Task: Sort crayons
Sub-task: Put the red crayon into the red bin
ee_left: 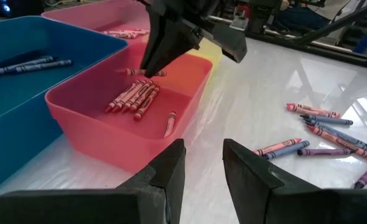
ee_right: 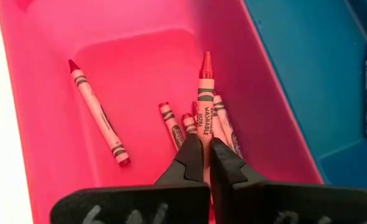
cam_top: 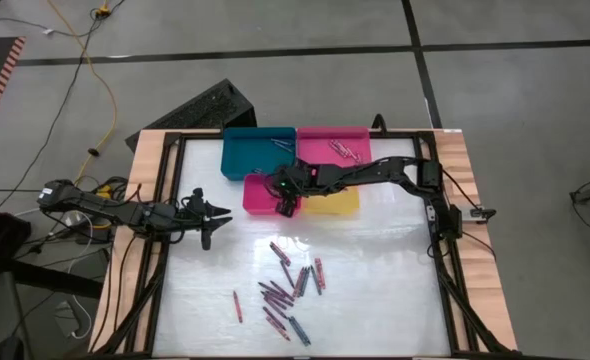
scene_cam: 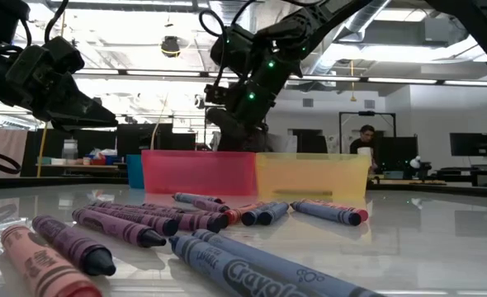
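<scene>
A red crayon [ee_right: 204, 93] was pinched between the right gripper [ee_right: 206, 155] fingers, tip pointing away from the wrist, wrapper reading "WASHABLE". It hung inside the red tray [ee_right: 40, 143], above a cluster of red crayons [ee_left: 134, 98] lying on the tray floor; one more red crayon [ee_right: 98, 120] lay apart from the cluster. In the high view the right gripper [cam_top: 287, 192] stood over the red tray [cam_top: 258, 195], with the yellow tray [cam_top: 333, 203] beside it, the blue tray [cam_top: 255, 150] and pink tray [cam_top: 327, 145] behind. Dark crayons [ee_left: 33, 63] lay in the blue tray [ee_left: 22, 106]; a few pink ones [cam_top: 347, 152] in the pink tray.

Loose crayons [cam_top: 287, 290], mostly purple, blue and pink, lay scattered on the white table [cam_top: 375, 280], well apart from the trays. Nearest one in the low view [scene_cam: 252, 268] read "Crayola".

Left gripper [cam_top: 212, 215] hovered above the table, left of the trays, fingers [ee_left: 165, 171] parted, holding nothing
</scene>
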Motion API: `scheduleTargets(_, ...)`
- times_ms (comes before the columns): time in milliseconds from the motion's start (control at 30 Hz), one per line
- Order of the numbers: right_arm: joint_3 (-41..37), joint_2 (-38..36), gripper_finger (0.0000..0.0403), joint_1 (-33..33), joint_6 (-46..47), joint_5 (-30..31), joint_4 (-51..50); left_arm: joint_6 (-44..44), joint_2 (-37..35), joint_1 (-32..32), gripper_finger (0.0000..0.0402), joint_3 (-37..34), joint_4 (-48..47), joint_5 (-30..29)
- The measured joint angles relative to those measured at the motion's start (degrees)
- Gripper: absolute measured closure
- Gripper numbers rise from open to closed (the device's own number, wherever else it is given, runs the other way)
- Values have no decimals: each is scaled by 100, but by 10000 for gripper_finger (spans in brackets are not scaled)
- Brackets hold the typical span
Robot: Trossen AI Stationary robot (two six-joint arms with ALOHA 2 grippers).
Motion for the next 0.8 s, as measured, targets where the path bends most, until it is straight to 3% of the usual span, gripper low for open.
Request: scheduleTargets(800,-34,2,355,11,-18,-170,12,-21,1,0,303,1,0,0)
